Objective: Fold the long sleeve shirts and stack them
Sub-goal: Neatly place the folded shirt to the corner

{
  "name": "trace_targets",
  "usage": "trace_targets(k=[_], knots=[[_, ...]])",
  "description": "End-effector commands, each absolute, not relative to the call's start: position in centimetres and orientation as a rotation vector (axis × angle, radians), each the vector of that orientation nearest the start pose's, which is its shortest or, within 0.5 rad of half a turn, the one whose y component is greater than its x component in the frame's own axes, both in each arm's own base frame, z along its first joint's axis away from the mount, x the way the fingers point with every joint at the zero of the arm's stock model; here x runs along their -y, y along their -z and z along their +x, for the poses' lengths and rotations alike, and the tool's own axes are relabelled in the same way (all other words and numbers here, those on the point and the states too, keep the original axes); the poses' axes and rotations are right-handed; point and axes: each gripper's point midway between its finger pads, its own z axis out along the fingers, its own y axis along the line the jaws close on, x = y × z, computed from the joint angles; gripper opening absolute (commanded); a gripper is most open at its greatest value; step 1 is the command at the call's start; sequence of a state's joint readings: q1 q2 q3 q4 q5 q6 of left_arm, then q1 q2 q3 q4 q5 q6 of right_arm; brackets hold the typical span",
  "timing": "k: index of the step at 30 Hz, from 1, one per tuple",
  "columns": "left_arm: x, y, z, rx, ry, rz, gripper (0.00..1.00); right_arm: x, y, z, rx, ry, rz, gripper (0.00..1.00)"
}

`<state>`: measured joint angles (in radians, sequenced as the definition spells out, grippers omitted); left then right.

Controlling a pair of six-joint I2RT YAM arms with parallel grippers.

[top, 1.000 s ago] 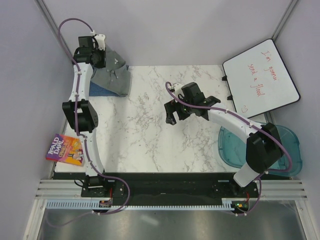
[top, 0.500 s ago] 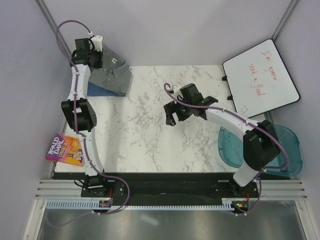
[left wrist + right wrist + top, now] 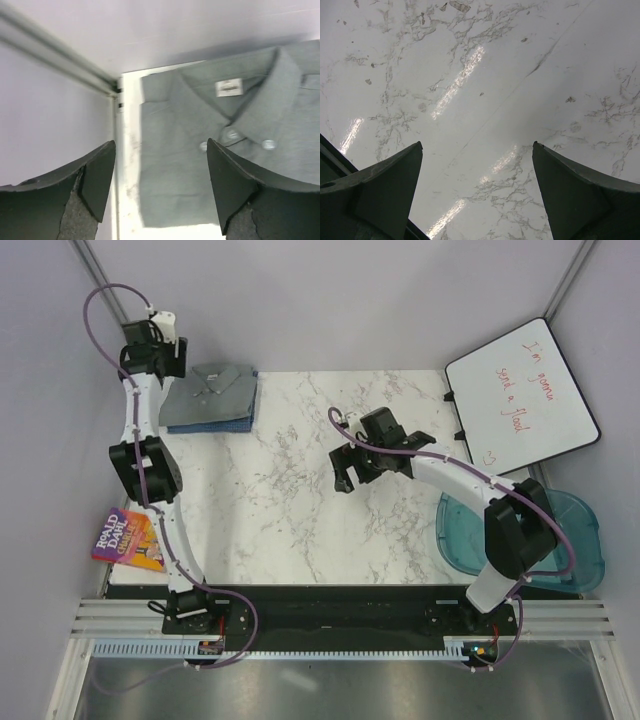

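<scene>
- Top external view, lower left of the frame: we see a colourful paperback book (image 3: 128, 540) lying at the left edge of the marble bench (image 3: 290, 520).
- Upper left: the left hand (image 3: 150, 340) hangs at the bench's far left corner, just beside the shirts. Its fingers are spread wide and grip nothing.
- Just right of it, the grey shirt (image 3: 214, 390) lies folded, collar toward the top of the frame. It rests on the blue shirt (image 3: 205, 426), of which we see only a strip along the lower edge.
- In the left wrist view we look between the wide-set fingers (image 3: 95, 175) onto the grey collar, its white label (image 3: 228, 87) and buttons (image 3: 231, 134).
- Centre right: the right hand (image 3: 345, 472) hovers over the marble, well apart from the shirts. Its wrist view shows the fingers wide, with only bench between them.
- Far right: a whiteboard (image 3: 522, 395) with red writing, and below it a teal tray (image 3: 560, 540).
</scene>
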<state>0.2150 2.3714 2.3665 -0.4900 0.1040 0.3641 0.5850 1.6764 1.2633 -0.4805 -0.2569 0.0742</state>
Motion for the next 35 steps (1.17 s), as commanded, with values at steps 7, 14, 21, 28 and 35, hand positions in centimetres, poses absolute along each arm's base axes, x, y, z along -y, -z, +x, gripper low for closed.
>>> trace_targets(k=[7, 14, 21, 28, 35], knots=[[-10.8, -34.8, 54.1, -1.948, -0.036, 0.256, 0.99, -24.1, -20.1, 35.1, -2.208, -0.551, -0.642, 0.98], [-3.5, -36.0, 44.8, -2.046, 0.304, 0.316, 0.99, -18.8, -23.9, 36.4, -2.142, -0.472, -0.525, 0.98], [2.2, -30.7, 37.8, -2.221, 0.28, 0.402, 0.99, -12.6, -21.5, 34.9, -2.22, -0.419, -0.377, 0.98], [9.4, -20.5, 31.9, -2.38, 0.432, 0.492, 0.99, -11.4, -17.5, 31.3, -2.26, -0.404, -0.408, 0.98], [10.2, -19.7, 32.1, -2.35, 0.365, 0.534, 0.99, -12.3, -15.0, 29.6, -2.305, -0.38, -0.533, 0.98]])
